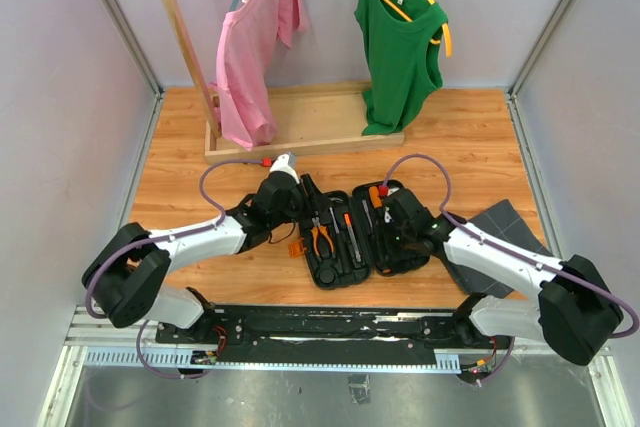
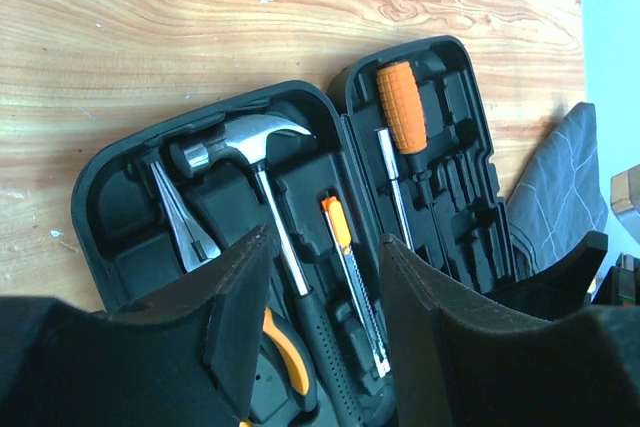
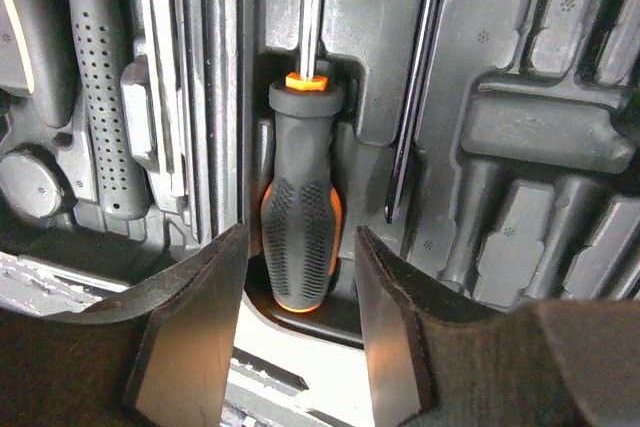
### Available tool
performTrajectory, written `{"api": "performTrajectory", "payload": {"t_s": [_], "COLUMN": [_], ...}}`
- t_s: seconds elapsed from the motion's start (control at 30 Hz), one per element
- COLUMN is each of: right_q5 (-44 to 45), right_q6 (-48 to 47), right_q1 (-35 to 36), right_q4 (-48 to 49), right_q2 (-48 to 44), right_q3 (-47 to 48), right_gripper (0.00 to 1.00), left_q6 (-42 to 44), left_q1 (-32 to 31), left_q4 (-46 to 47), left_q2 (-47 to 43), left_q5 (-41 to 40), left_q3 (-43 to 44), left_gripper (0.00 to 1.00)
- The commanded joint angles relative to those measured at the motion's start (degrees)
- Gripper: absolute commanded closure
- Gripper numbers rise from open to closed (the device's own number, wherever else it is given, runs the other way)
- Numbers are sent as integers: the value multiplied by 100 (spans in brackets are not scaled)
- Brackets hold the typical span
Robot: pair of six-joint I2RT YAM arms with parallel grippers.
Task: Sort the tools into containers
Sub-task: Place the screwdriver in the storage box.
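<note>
While the black clamshell tool case (image 1: 330, 275) is lying open on the wooden table (image 1: 200, 137) between the two arms, the right gripper (image 3: 300, 247) is hovering low over its right half. Its jaws are standing apart on either side of the black-and-orange screwdriver (image 3: 298, 197), which is sitting in its moulded slot. A gap is showing on each side of the handle, so nothing is being pinched.

The left gripper (image 2: 325, 242) is hanging over the left half with its jaws parted and nothing between them. Below it the hammer (image 2: 255, 137) and the orange-handled pliers (image 2: 285, 355) are resting in their recesses. An orange-handled screwdriver (image 2: 402, 107) is lying in the other half.

Judging by its look, the black-and-orange screwdriver is likely handling as a light, rigid piece. Its textured, rubbery handle is offering the surest hold across the widest, dotted part, whereas the thin steel shaft is looking slick and liable to roll. The slot walls are leaving room for fingers, so squeezing the handle is seeming workable.
</note>
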Motion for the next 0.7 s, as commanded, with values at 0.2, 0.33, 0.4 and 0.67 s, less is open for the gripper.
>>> {"api": "performTrajectory", "payload": {"t_s": [0.2,0.33,0.4,0.67], "right_q5": [177,358,354,-492], "right_q6": [-57,-129,-146,-231], "right_q1": [-121,-157,-204,-339], "right_q4": [-46,-93,-94,515], "right_q2": [-491,-594,-595,-650], "right_q3": [199,165,135,-230], "right_gripper": [51,53,56,57], "left_q6": [172,361,442,560], "left_q1": [-43,-48,-52,-113], "left_q4": [-138,-564,-751,-1013], "left_q2": [164,404,634,1235], "left_q5": [-77,-82,-40,330], "left_q3": [445,879,1120,1628], "left_gripper": [50,52,53,56]}}
